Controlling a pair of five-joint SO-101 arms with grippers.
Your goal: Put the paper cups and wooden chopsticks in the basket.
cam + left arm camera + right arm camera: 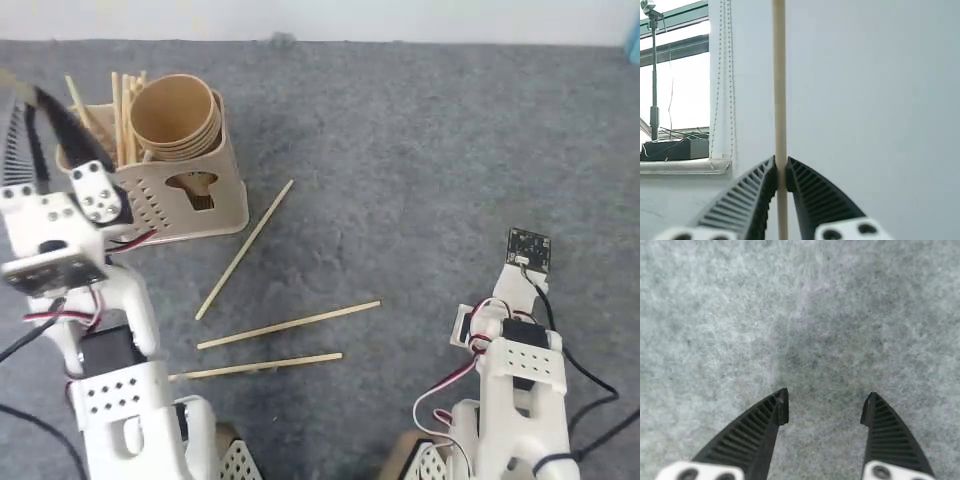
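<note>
Left claw [781, 164] of mine is pinching one wooden chopstick [779, 85], which runs straight out past the fingertips, and it sits up beside the basket [228, 195] at the far left of the grey mat [430, 150]. Stacked paper cups [172, 112] sit in that basket with several more chopsticks [121, 110] standing next to them. My right claw [825, 402] rests partly open on bare mat, gripping nothing, while a slanted chopstick [245, 248] lies just beside the basket, with a middle chopstick [290, 324] and a nearest chopstick [255, 366] closer to my bases
</note>
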